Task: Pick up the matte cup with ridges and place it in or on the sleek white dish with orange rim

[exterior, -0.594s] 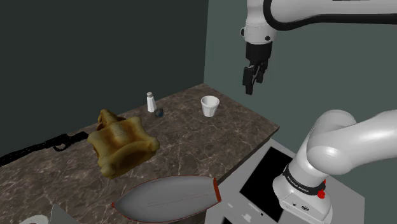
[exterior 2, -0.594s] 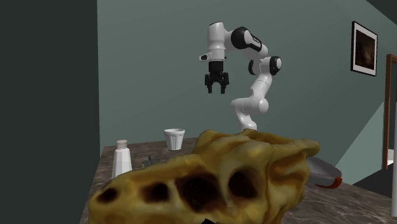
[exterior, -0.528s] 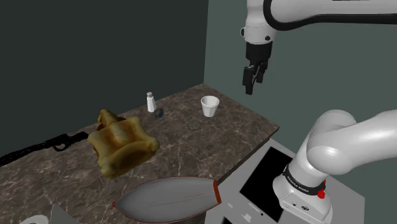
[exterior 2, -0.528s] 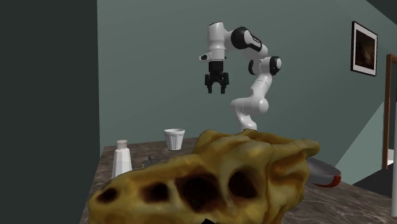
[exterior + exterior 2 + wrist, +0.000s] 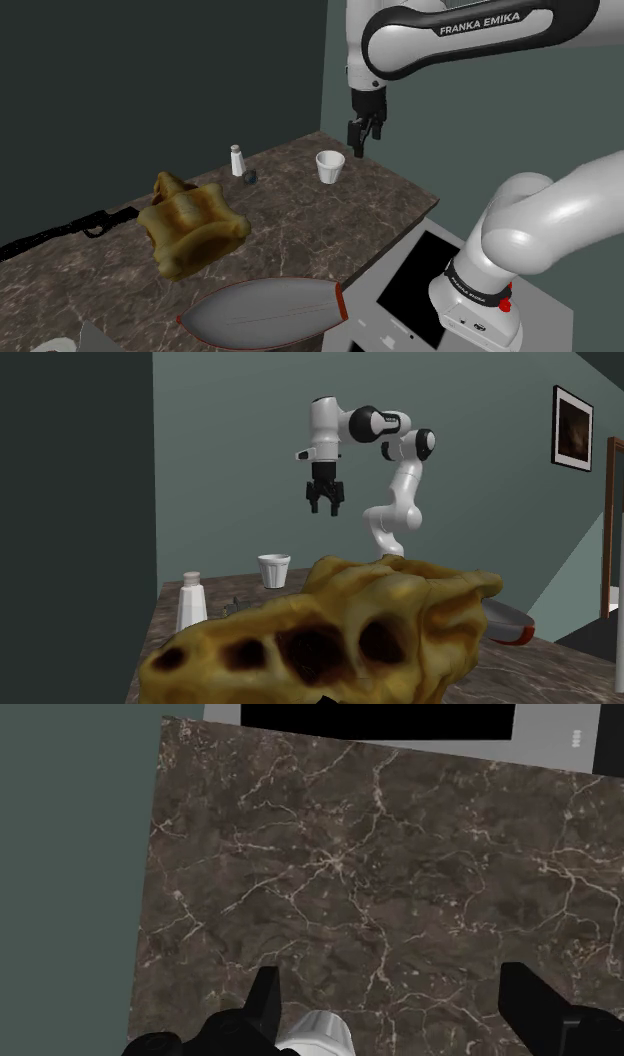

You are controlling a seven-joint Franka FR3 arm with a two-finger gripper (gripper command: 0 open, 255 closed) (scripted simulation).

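Jaws wide and empty, gripper (image 5: 360,137) hangs off-centre above cup (image 5: 330,166): approach step, so next centre and descend.

Scene dimly, evenly lit; soft highlights seen on white arm (image 5: 540,215); cup (image 5: 330,166) rendered bright against dark tabletop (image 5: 300,215); shadows faint, edges crisp
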